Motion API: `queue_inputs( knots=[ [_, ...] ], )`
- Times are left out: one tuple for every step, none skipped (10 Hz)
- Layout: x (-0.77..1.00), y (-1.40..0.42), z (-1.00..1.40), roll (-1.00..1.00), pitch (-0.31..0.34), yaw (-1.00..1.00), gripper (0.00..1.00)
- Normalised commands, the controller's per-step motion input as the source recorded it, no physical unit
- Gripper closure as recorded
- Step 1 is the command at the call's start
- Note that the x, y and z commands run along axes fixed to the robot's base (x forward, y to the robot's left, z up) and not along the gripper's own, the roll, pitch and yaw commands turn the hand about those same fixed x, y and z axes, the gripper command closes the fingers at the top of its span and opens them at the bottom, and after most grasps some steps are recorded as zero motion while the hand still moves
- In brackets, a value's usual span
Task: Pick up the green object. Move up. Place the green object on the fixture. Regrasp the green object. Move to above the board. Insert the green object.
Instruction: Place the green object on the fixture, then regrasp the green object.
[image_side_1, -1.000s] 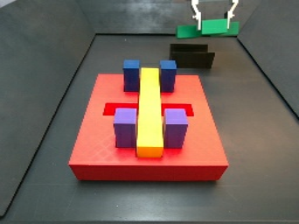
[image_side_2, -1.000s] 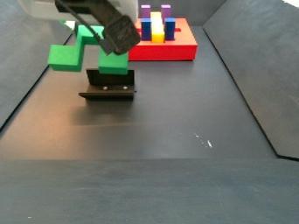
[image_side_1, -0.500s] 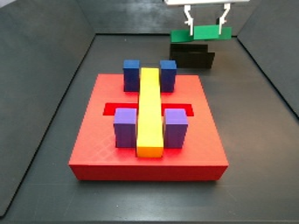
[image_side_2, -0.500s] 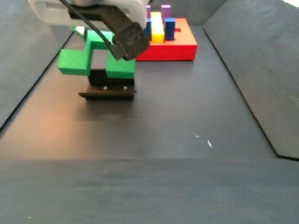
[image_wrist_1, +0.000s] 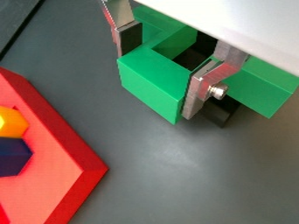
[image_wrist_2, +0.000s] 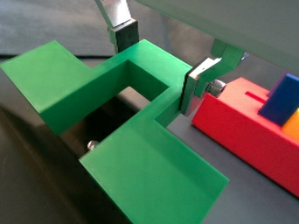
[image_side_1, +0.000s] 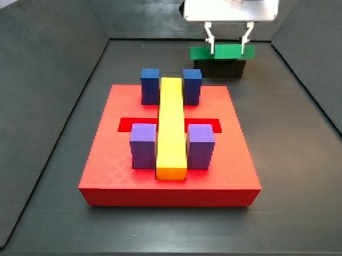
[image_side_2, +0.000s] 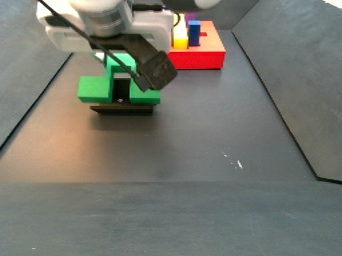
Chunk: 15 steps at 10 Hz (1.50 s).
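Dark grey walls boxed in the matte black table (image_side_1: 287, 150) on which we worked, bare apart from the rig pieces. At that moment we judged ourselves in the third step: the small bright green plastic block (image_side_1: 221, 53) was already lifted and brought down onto the small low black fixture (image_side_1: 218, 69), which in a side view stood at about one o'clock from the large flat red square board (image_side_1: 134, 170). Whether the block already rested fully on the fixture we could not tell. Release, regrasp, the move above the board and the insertion all remained to be done.

Our gripper (image_wrist_2: 160, 68) hung directly over the fixture, its flat silver fingers (image_wrist_1: 211, 86) clamped on the green block's narrow middle section, one plate on each side, as both wrist views showed. In a side view (image_side_2: 118, 88) the block sat across the fixture's top with the gripper's dark body in front of it.

The block looked clean and sharp-edged, with a wide bar and a deep square notch (image_wrist_2: 146, 70) between its arms, glossy and uniformly green. On the board, the long yellow bar (image_side_1: 171, 125) lay lengthwise between two blue blocks (image_side_1: 151, 84) and two purple blocks (image_side_1: 143, 145).
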Motion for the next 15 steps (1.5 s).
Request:
queue_inputs(
  knots=[
    [0.02,0.29,-0.24,-0.13,0.077,-0.02,1.00],
    [0.00,0.07,-0.09,0.00,0.006,0.00,1.00],
    [0.00,0.00,0.00,0.00,-0.006,0.00,1.00],
    [-0.01,0.00,0.00,0.09,-0.026,0.00,1.00],
    [-0.18,-0.09,0.00,0.15,-0.271,0.00,1.00],
    [0.00,0.00,0.00,0.00,0.000,0.00,0.00],
    [0.02,0.00,0.00,0.00,0.000,0.00,0.00],
    [0.06,0.00,0.00,0.00,0.003,0.00,0.00],
    [0.00,0.00,0.00,0.02,0.000,0.00,0.00],
    [0.02,0.00,0.00,0.00,0.000,0.00,0.00],
    [0.07,0.00,0.10,0.00,0.000,-0.01,0.00],
    [0.09,0.10,0.51,-0.13,0.000,0.00,0.00],
    [0.11,0.14,0.81,-0.23,0.009,-0.03,0.00],
    [0.11,0.06,0.76,-0.19,0.000,0.00,0.00],
    [0.00,0.00,0.70,0.00,0.000,0.00,0.00]
  ],
)
